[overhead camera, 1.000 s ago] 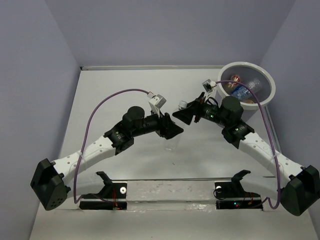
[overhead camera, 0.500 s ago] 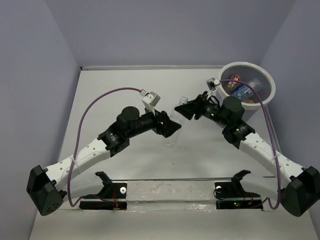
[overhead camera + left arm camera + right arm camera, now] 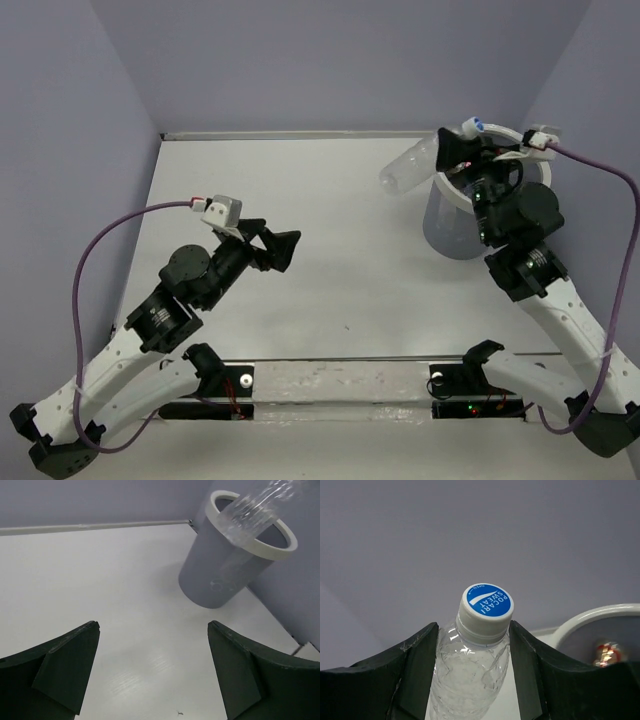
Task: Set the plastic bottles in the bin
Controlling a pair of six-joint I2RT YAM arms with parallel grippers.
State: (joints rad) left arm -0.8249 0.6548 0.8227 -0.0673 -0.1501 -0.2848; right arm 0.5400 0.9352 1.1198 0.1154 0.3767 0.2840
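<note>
My right gripper (image 3: 453, 152) is shut on the neck end of a clear plastic bottle (image 3: 408, 168) with a blue-and-white cap (image 3: 478, 125). It holds the bottle tilted in the air at the left rim of the grey bin (image 3: 440, 228). In the right wrist view the bottle (image 3: 470, 680) sits between both fingers (image 3: 415, 665), cap (image 3: 486, 605) up, with the bin's white rim (image 3: 585, 617) at right and a red-capped bottle (image 3: 606, 652) inside. My left gripper (image 3: 288, 246) is open and empty over the table's left half. The left wrist view shows the gripper (image 3: 153, 626), bin (image 3: 220, 575) and held bottle (image 3: 255, 507).
The bin stands at the table's far right corner, against the right wall (image 3: 590, 80). The right arm (image 3: 525, 250) covers most of the bin's mouth from above. A metal strip (image 3: 340, 375) with the arm mounts runs along the near edge.
The right gripper took the clear bottle from the left gripper in mid-air and carried it up and right to the bin's rim. The left gripper drew back to the left and now stands open.
</note>
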